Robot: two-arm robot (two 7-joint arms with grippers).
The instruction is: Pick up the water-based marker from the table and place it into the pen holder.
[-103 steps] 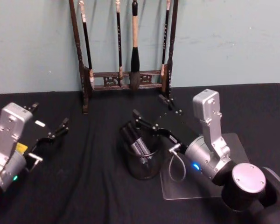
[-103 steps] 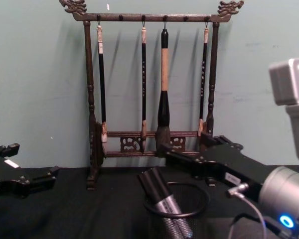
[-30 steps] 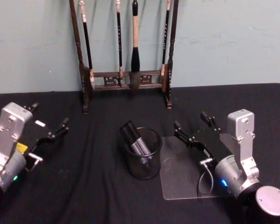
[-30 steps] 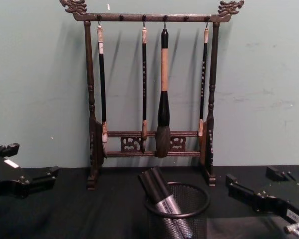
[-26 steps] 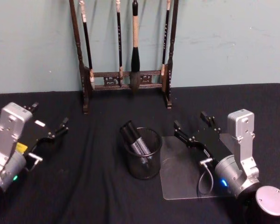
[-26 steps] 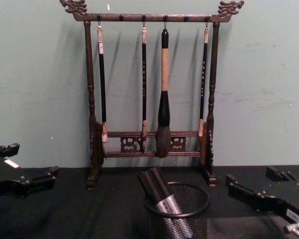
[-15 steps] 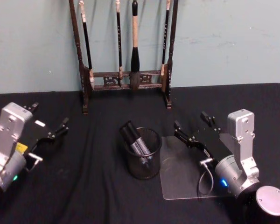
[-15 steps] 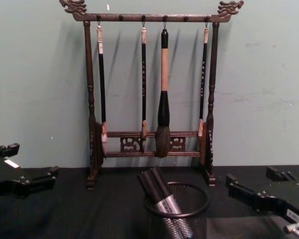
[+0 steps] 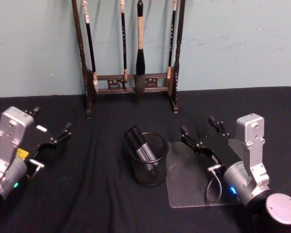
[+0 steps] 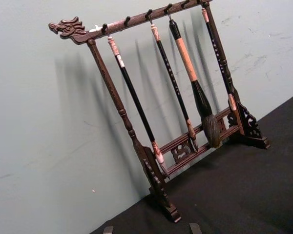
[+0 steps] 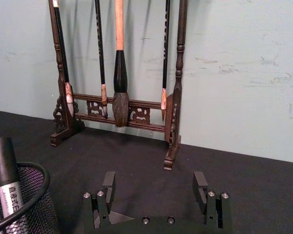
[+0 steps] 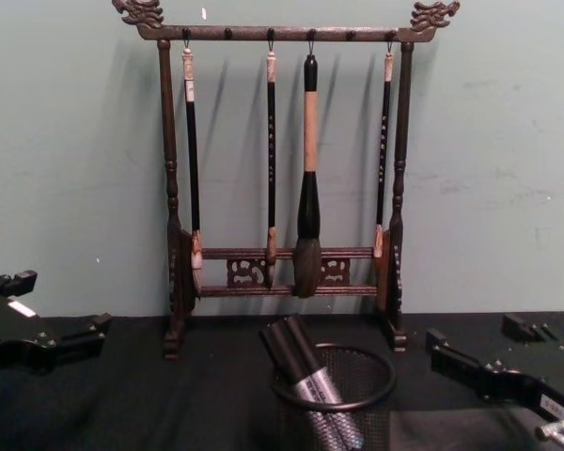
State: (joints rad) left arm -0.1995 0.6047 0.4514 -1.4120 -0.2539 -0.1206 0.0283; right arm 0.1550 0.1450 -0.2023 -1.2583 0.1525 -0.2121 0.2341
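The right gripper [image 9: 200, 133] hangs at the lower right of the head view with its jaws apart and empty, above a clear mat [image 9: 186, 187] lying on the table [image 9: 97, 194]. The left gripper [image 9: 51, 127], at the left edge, is parked with its jaws apart too. Two markers [image 9: 140, 145] stand leaning in the pen holder [image 9: 149, 160] at frame centre, in front of the brush rack [image 9: 131, 77]. No marker lies on the table, so the placing looks done.

Silver arm housings, black hands (screw-studded), grey cable loops, blue status light.
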